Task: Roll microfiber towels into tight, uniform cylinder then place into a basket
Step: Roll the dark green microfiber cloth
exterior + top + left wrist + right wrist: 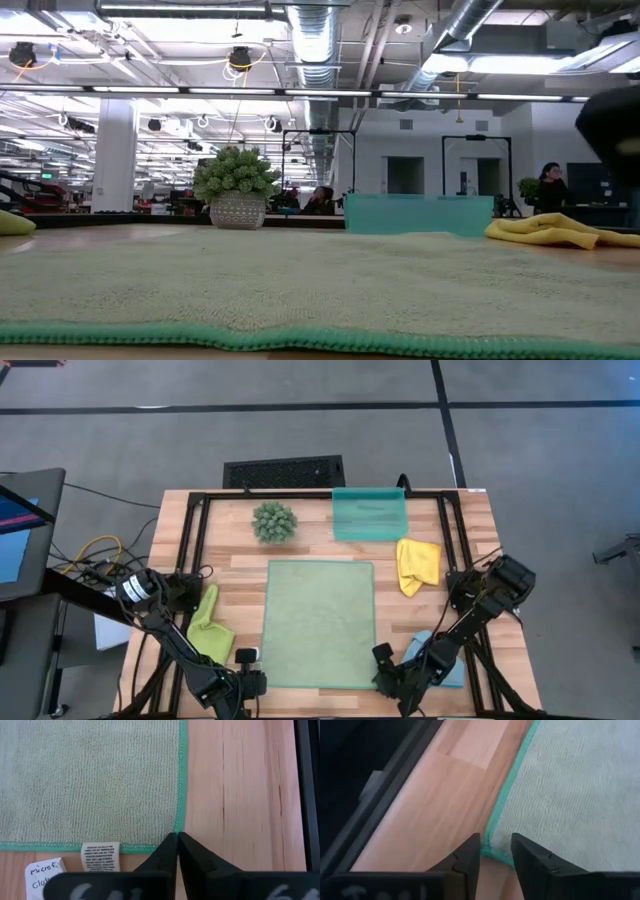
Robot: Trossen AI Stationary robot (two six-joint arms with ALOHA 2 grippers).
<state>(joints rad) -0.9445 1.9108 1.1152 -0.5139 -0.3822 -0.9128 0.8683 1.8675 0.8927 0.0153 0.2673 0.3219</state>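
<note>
The sage green towel (318, 622) lies spread flat in the middle of the table. My left gripper (256, 680) is shut at its near left corner, and my right gripper (386, 676) stands open at its near right corner. In the right wrist view the teal-hemmed corner (492, 851) lies between the open fingers; I cannot tell whether they touch it. A lime green towel (210, 626) lies crumpled at the left and a yellow one (417, 565) at the right. A light blue one (446, 662) lies partly under my right arm. The teal basket (369, 514) stands at the far edge. My left gripper has its shut fingertips (170, 845) right on the towel's near left corner (178, 829), coming from above and slanting down. The tips hide the very corner, so how much cloth lies between them cannot be told. The towel stays flat on the table.
A spiky green plant ball (274, 521) stands left of the basket, and a black grille (284, 471) lies beyond the far edge. A black frame (196, 535) runs around the work area. A white label (100, 854) and a paper note (44, 873) sit by the towel's left edge.
</note>
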